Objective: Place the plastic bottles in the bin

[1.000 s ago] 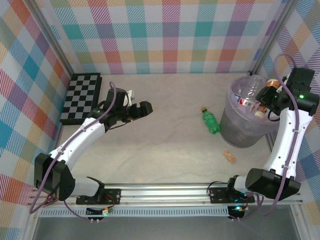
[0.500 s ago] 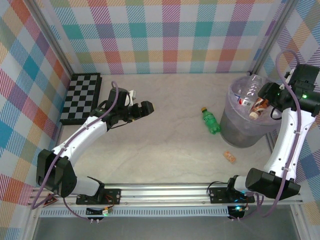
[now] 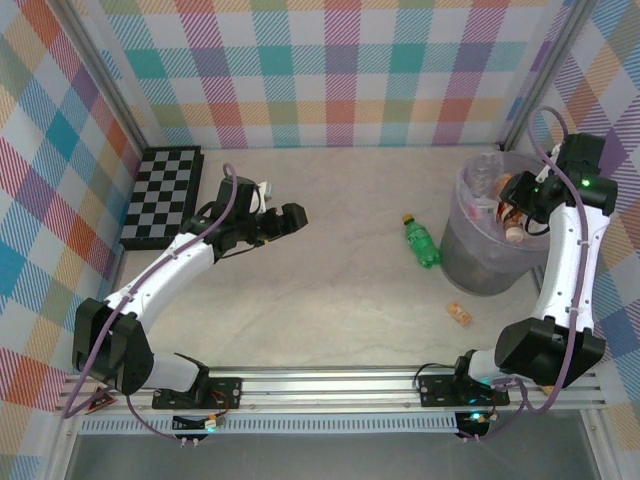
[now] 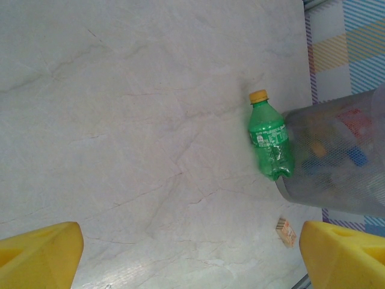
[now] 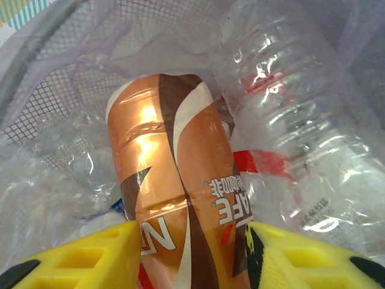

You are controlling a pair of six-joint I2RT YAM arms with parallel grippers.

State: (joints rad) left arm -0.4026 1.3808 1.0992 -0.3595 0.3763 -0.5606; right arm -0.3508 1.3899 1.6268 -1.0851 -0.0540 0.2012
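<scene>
Right hand clasps brown bottle inside bin, right of frame; left hand wide, empty, above surface.

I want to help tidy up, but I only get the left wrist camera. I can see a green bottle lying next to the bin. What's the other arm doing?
Observer: The right gripper is reaching into the bin, closed on a brown-wrapped bottle.
Operator: Is there other stuff in there?
Observer: Yes, a big clear bottle lies right beside the brown one, against the bin's pale purple liner.
Operator: Is anything off to my side that I can't see?
Observer: A black-and-white chessboard lies flat at the far left of the table.
</scene>
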